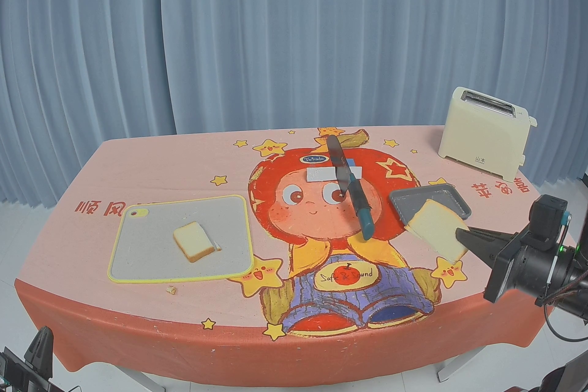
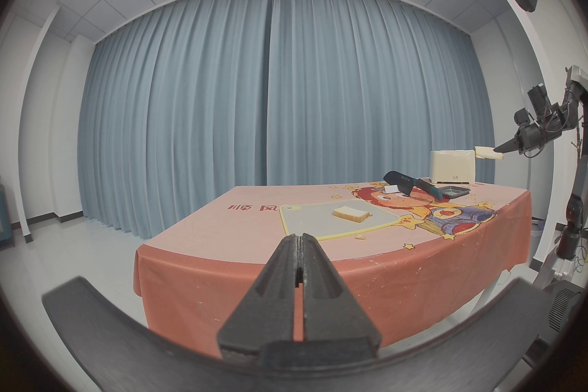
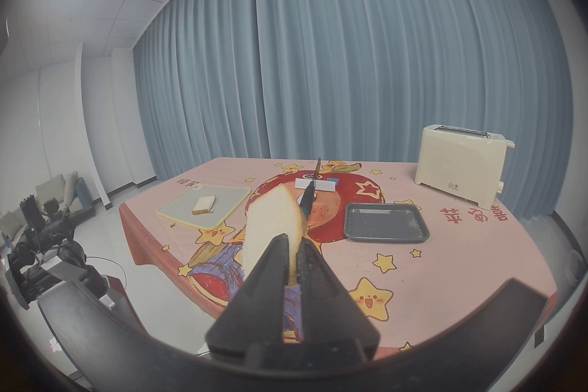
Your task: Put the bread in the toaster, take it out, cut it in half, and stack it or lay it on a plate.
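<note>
1. Right claw (image 1: 460, 232): clenched on one edge of the bread slice (image 1: 436, 226), with nothing else in it. It hangs above the surface (image 1: 153, 166), on the robot's side of the toaster (image 1: 486, 131) and a little to the toaster's left.
2. Bread slice: whole and uncut, lifted clear of the surface. It sits over the near edge of the grey tray (image 1: 422, 195), which lies left of the toaster and nearer the robot.
3. Slice heading: its long axis follows the claw's own line, with the free end pointing left, away from the toaster and toward the knife (image 1: 348, 182). The exact tilt of its broad face cannot be told.
4. Governing relation: the toaster stands beyond the claw and slightly to its right, off to the side of the slice's heading. The slot (image 1: 488, 103) on top runs roughly left to right. Judgement: loading falls to the right arm, far the nearer. The slice would have to be swung round, stood on edge and lined up with the slot.
5. Left claw (image 2: 299, 241): fingers pressed together and empty, well apart from the toaster, off the surface's near left corner.
6. Cutting board (image 1: 153, 246): far left of the toaster, carrying a smaller bread piece (image 1: 193, 241).
</note>
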Tool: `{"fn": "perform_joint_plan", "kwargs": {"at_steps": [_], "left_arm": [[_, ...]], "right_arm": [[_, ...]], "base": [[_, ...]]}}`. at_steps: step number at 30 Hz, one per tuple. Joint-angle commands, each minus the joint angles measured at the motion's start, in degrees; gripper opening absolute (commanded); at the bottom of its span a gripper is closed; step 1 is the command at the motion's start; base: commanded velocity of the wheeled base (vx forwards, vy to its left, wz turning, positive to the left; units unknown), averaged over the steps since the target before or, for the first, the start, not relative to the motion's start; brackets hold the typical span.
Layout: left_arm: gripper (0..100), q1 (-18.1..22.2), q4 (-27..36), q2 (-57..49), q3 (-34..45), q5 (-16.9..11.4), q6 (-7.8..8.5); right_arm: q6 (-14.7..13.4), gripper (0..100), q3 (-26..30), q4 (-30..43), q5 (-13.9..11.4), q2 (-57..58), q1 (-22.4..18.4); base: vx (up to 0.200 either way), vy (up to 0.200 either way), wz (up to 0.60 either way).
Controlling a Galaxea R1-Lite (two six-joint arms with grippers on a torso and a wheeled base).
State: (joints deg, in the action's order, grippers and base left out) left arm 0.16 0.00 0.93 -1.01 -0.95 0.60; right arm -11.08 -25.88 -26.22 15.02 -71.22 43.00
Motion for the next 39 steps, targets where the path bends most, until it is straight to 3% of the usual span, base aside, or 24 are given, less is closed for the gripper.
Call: {"fn": "perform_joint_plan", "kwargs": {"at_steps": [1,18,26,39], "left_arm": [[0,0.02,0.00,-0.93,1.01,-0.02,0.02],[0,0.02,0.00,-0.93,1.01,-0.02,0.02],[0,0.02,0.00,-0.93,1.01,-0.02,0.02],[0,0.02,0.00,-0.93,1.01,-0.02,0.11]], "right_arm": [[0.01,0,0.04,-0.06,0.10,-0.94,-0.02],[0.01,0,0.22,-0.06,0.54,-1.12,-0.19],[-0.08,0,-0.31,-0.06,0.45,-3.14,-4.41],[-0.78,0,-0.31,-0.06,0.54,-3.84,-4.59]], "base": [[0.000,0.000,0.00],[0.000,0.000,0.00],[0.000,0.000,0.00],[0.000,0.000,0.00]]}}
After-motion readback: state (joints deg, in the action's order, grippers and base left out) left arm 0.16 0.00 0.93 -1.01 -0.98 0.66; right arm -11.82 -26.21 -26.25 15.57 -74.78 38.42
